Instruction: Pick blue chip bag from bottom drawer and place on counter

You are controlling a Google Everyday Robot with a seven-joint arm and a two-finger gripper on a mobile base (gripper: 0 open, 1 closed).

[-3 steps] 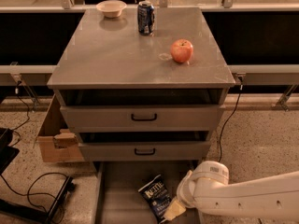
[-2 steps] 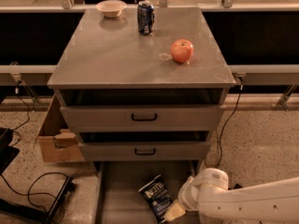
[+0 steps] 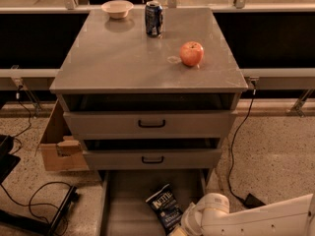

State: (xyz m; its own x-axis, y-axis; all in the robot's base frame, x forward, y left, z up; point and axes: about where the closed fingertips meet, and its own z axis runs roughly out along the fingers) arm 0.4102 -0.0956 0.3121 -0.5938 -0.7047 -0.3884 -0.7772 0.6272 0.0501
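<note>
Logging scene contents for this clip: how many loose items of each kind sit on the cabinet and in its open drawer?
bowl: 1
soda can: 1
apple: 1
blue chip bag: 1, in the bottom drawer, with the gripper by its near end
Total: 4

blue chip bag (image 3: 165,208) flat in bottom drawer (image 3: 123,205), gripper (image 3: 176,230) just beside

Dim warm light puts a soft sheen on the counter (image 3: 123,58), with the gripper (image 3: 179,228) pale at five o'clock.
</note>
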